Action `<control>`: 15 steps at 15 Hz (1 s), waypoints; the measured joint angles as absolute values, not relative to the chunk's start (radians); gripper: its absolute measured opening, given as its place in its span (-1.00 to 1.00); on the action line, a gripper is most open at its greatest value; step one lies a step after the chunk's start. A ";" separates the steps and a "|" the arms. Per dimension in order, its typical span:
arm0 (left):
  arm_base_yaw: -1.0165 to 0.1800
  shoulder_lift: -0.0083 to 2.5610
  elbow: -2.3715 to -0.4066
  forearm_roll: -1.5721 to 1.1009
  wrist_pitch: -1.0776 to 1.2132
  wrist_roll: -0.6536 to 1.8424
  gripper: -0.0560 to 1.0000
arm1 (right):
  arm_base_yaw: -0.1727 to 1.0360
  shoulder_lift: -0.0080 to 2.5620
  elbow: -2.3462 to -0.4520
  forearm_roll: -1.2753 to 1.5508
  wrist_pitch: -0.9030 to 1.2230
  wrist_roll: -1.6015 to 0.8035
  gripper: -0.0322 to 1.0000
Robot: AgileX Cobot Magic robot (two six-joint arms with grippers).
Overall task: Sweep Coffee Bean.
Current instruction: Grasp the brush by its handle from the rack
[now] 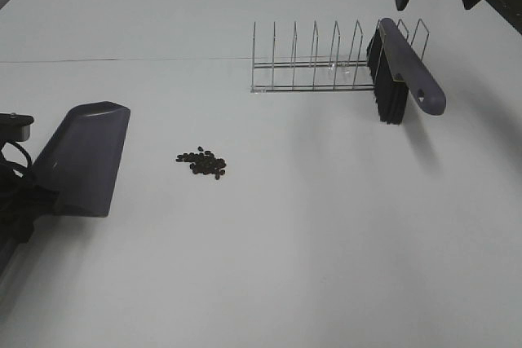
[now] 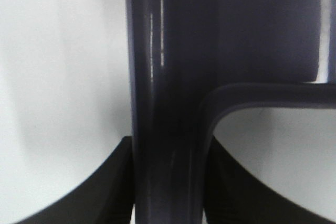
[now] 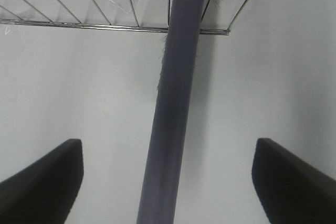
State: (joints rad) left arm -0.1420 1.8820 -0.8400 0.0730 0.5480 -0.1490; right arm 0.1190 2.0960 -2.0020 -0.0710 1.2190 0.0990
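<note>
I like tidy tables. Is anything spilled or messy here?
Yes. A little heap of beans lies loose on the table, between the dustpan and the rack. It looks like a spill. The brush also sits slanted at the rack's right end, not straight.

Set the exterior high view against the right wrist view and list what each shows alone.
Only exterior high: the beans piled on the table, with the dustpan left of them. Only right wrist: the brush handle lined up between the spread fingers. Both: the brush at the rack's end and the open right gripper.
</note>
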 joint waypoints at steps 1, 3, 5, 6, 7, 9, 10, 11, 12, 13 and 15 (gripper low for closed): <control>-0.142 1.882 -0.840 0.073 0.550 -0.149 -0.31 | 0.119 2.132 -2.023 -0.071 1.218 0.098 0.48; -0.142 1.882 -0.841 0.073 0.553 -0.149 -0.31 | 0.119 2.192 -2.042 -0.071 1.218 0.097 0.47; -0.142 1.882 -0.841 0.073 0.554 -0.149 -0.31 | 0.119 2.253 -2.044 -0.071 1.172 0.091 0.47; -0.142 1.882 -0.841 0.072 0.554 -0.149 -0.31 | 0.119 2.272 -2.044 -0.071 1.139 0.091 0.46; -0.142 1.882 -0.841 0.072 0.554 -0.149 -0.31 | 0.119 2.290 -2.044 -0.071 1.103 0.091 0.46; -0.142 1.882 -0.841 0.072 0.554 -0.149 -0.31 | 0.119 2.319 -2.045 -0.072 1.049 0.091 0.43; -0.142 1.882 -0.841 0.072 0.554 -0.149 -0.31 | 0.119 2.337 -2.045 -0.080 1.029 0.091 0.37; -0.142 1.882 -0.841 0.072 0.555 -0.149 -0.31 | 0.119 2.352 -2.045 -0.095 1.015 0.091 0.31; -0.142 1.882 -0.841 0.072 0.557 -0.149 -0.31 | 0.119 2.359 -2.045 -0.103 1.009 0.091 0.29; -0.142 1.882 -0.841 0.072 0.557 -0.149 -0.31 | 0.119 2.368 -2.045 -0.126 0.996 0.093 0.24; -0.142 1.882 -0.841 0.070 0.558 -0.149 -0.31 | 0.119 2.380 -2.045 -0.163 0.971 0.106 0.21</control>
